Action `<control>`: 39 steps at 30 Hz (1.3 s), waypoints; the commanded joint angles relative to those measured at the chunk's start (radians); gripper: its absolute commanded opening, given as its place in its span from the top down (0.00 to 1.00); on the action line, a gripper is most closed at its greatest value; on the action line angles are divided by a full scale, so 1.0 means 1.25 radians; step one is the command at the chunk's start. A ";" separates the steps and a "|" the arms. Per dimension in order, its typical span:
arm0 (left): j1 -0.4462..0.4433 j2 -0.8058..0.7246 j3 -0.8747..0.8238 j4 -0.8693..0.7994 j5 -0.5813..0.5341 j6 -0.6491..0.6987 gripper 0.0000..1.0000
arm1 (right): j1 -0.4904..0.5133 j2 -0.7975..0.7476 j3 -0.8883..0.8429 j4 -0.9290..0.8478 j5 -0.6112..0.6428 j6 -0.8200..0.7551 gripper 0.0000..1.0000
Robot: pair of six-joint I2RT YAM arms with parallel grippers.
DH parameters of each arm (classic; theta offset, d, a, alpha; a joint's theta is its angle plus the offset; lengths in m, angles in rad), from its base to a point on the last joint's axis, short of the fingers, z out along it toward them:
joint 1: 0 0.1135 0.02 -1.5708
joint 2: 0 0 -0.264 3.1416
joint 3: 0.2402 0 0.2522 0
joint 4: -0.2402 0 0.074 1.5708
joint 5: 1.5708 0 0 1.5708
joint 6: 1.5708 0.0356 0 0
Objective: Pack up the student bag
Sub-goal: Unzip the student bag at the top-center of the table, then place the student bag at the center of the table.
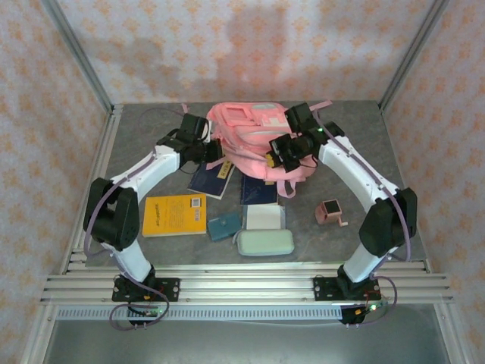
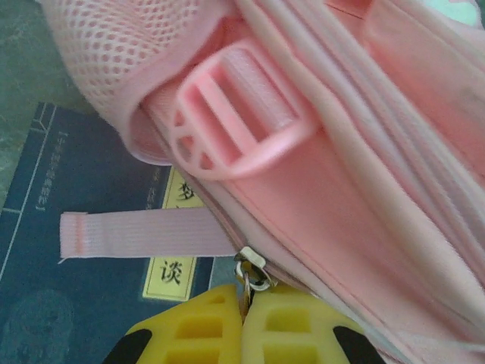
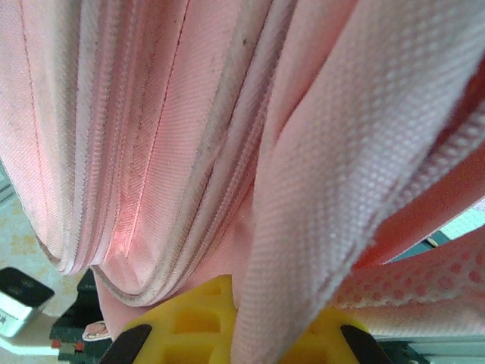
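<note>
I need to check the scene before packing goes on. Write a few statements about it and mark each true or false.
1. The left fingers are shut on the backpack's zipper pull. True.
2. The yellow book is inside the backpack. False: it lies on the table, in front of the backpack.
3. The right fingers pinch pink backpack fabric. True.
4. The mint case rests on the backpack. False: it lies near the table's front edge, apart from the backpack.

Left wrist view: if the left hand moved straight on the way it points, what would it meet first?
The left hand, shut on the zipper pull, would probably press into the pink fabric of the student bag just beyond; the strap buckle lies farther along, but depth is unclear.
</note>
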 commanded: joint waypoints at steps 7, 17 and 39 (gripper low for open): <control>0.040 0.118 0.247 -0.046 -0.098 -0.040 0.93 | 0.002 -0.099 0.093 -0.117 0.146 -0.030 1.00; -0.004 0.157 0.351 -0.125 -0.106 -0.044 0.42 | 0.139 -0.057 0.103 -0.022 0.263 0.133 0.85; 0.021 -0.293 -0.041 -0.212 -0.125 -0.202 0.41 | 0.151 -0.004 0.020 0.049 0.356 -1.260 0.32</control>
